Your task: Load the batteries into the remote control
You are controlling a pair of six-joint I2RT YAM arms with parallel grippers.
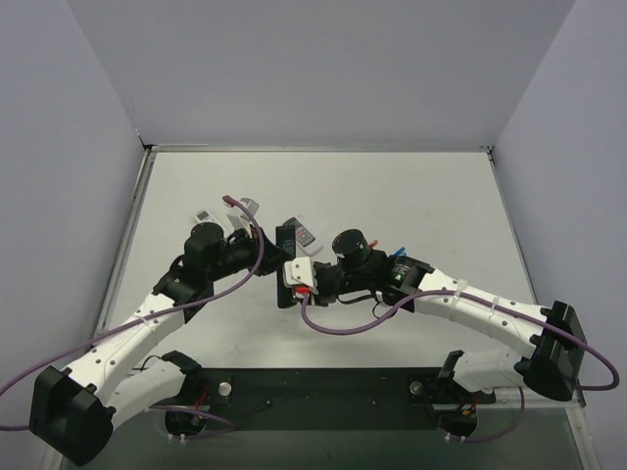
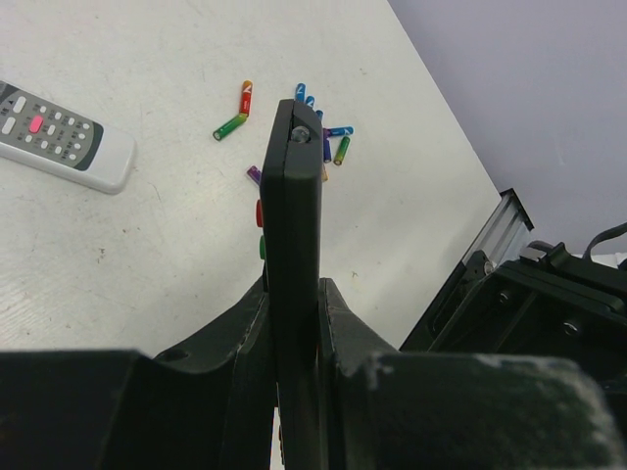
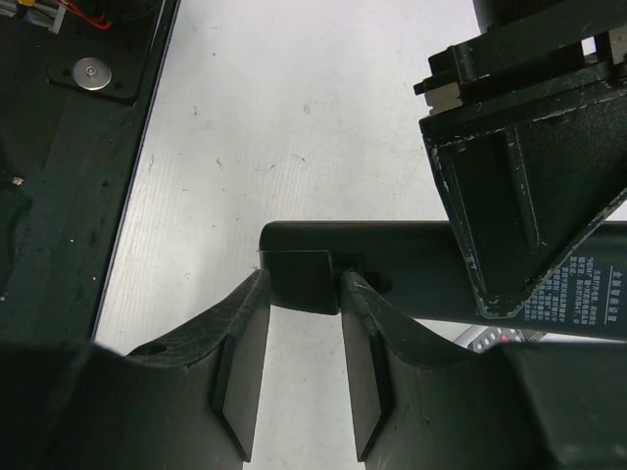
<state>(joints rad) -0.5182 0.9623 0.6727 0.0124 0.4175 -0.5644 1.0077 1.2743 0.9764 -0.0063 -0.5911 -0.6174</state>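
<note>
My left gripper [image 2: 292, 289] is shut on the long black remote control [image 2: 292, 196] and holds it edge-on above the table. In the right wrist view the remote [image 3: 392, 264] lies crosswise, with the left gripper [image 3: 519, 196] clamped on it at the upper right. My right gripper [image 3: 301, 284] has its fingertips against both sides of the black battery cover [image 3: 299, 266] at the remote's end. Several coloured batteries [image 2: 333, 137] lie scattered on the table beyond the remote. In the top view both grippers, left [image 1: 277, 257] and right [image 1: 290, 284], meet at the remote [image 1: 287, 238].
A white remote [image 2: 59, 137] lies at the left of the left wrist view. The same white remote [image 1: 307, 237] lies just behind the black one, and more small items [image 1: 203, 215] lie at the back left. The dark base plate [image 3: 59, 147] borders the table's near edge.
</note>
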